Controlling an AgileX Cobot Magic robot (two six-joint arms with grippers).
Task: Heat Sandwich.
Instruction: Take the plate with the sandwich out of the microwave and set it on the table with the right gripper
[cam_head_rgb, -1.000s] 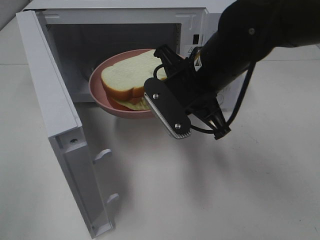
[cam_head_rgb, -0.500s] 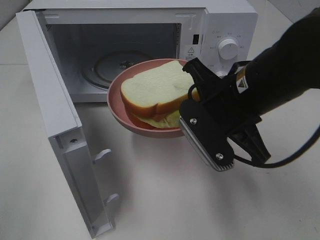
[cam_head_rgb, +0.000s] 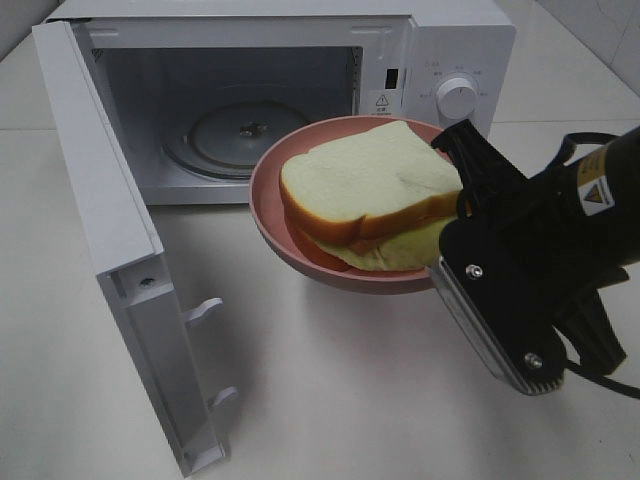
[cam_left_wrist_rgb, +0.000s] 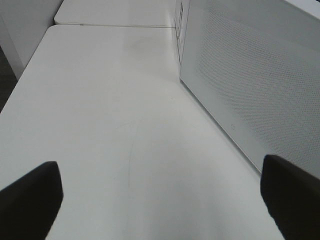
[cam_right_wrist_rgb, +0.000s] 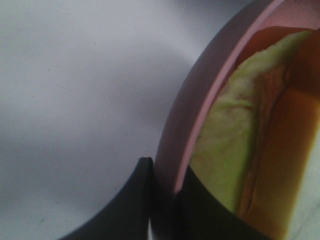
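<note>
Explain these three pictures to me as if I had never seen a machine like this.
This is a robot with two arms, each ending in a two-fingered gripper. The overhead picture looks down on a white table with a microwave, its door swung open. The right gripper pinches the rim of a pink dish holding a sandwich, in front of the oven. The other two pictures come from cameras on the wrists: one shows that pinch close up, the other the open, empty left gripper beside the microwave's side wall.

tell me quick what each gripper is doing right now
Left gripper: open, holding nothing, over the bare table beside the microwave.
Right gripper: shut on the rim of the pink dish that carries the sandwich.
</note>
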